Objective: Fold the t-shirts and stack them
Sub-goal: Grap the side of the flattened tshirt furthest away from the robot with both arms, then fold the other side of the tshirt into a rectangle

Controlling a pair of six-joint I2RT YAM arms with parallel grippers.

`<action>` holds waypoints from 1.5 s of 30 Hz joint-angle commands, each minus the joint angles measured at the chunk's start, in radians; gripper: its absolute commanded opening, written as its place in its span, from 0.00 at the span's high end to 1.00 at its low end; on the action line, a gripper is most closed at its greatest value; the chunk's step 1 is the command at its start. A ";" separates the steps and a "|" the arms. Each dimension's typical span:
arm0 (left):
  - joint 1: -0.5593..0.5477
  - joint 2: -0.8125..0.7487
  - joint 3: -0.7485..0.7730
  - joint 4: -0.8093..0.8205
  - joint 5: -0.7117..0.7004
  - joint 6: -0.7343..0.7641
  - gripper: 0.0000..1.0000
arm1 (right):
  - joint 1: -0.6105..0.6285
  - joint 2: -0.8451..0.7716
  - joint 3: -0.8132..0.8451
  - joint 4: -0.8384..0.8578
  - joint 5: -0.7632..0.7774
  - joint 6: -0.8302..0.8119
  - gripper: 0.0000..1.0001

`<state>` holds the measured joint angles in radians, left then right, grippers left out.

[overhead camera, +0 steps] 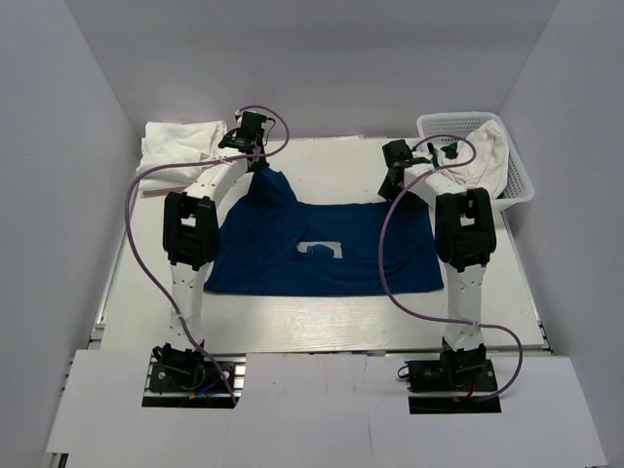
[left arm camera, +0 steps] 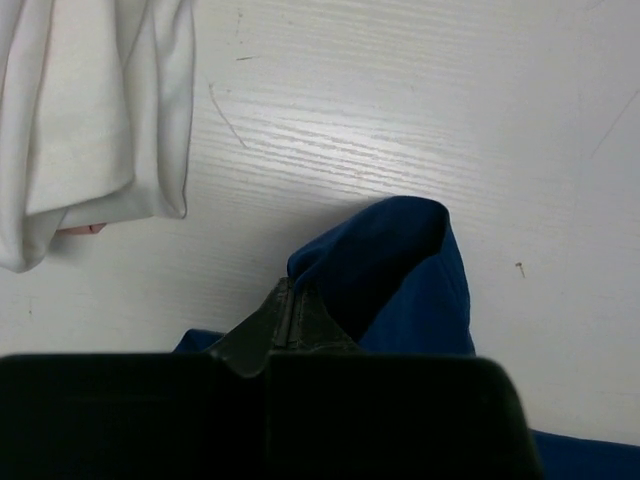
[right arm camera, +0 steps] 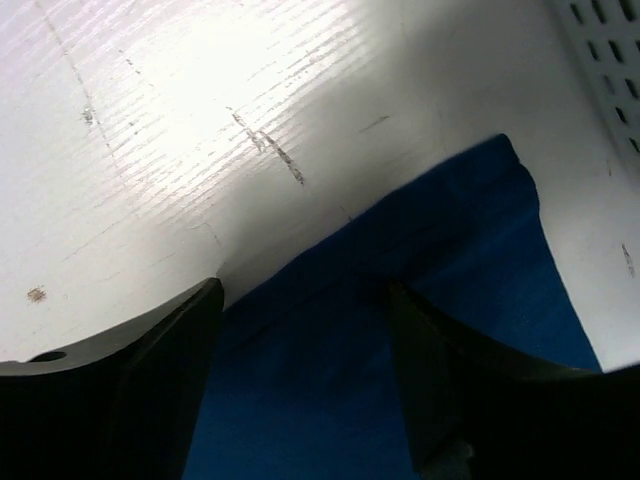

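Observation:
The navy t-shirt (overhead camera: 322, 244) lies spread on the table with a pale print at its middle. My left gripper (overhead camera: 259, 164) is shut on its far left corner, which is lifted into a peak; the left wrist view shows the closed fingers (left arm camera: 285, 315) pinching blue cloth (left arm camera: 400, 270). My right gripper (overhead camera: 394, 185) is open at the shirt's far right corner, its fingers (right arm camera: 170, 350) straddling the blue edge (right arm camera: 400, 260). A folded white t-shirt (overhead camera: 180, 141) lies at the far left, also in the left wrist view (left arm camera: 90, 110). Another white t-shirt (overhead camera: 483, 156) hangs in the basket.
A white plastic lattice basket (overhead camera: 517, 180) stands at the far right corner of the table; its wall shows in the right wrist view (right arm camera: 610, 60). White walls enclose the table (overhead camera: 331, 156) on three sides. Purple cables loop beside both arms.

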<state>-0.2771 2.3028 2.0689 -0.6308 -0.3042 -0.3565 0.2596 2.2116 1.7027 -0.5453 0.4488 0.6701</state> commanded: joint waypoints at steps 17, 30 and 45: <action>0.001 -0.272 -0.183 -0.037 0.043 -0.006 1.00 | 0.015 -0.099 -0.084 0.016 0.099 -0.007 0.91; -0.008 -0.615 -0.624 0.006 0.011 -0.146 1.00 | 0.055 -0.360 -0.362 0.176 0.090 -0.147 0.95; -0.017 -0.956 -1.113 -0.027 0.143 -0.329 1.00 | 0.108 -0.632 -0.698 0.208 0.169 -0.061 0.95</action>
<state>-0.2905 1.4017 1.0100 -0.6449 -0.2230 -0.6296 0.3592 1.6360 1.0542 -0.3515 0.5564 0.5529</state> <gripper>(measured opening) 0.031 0.058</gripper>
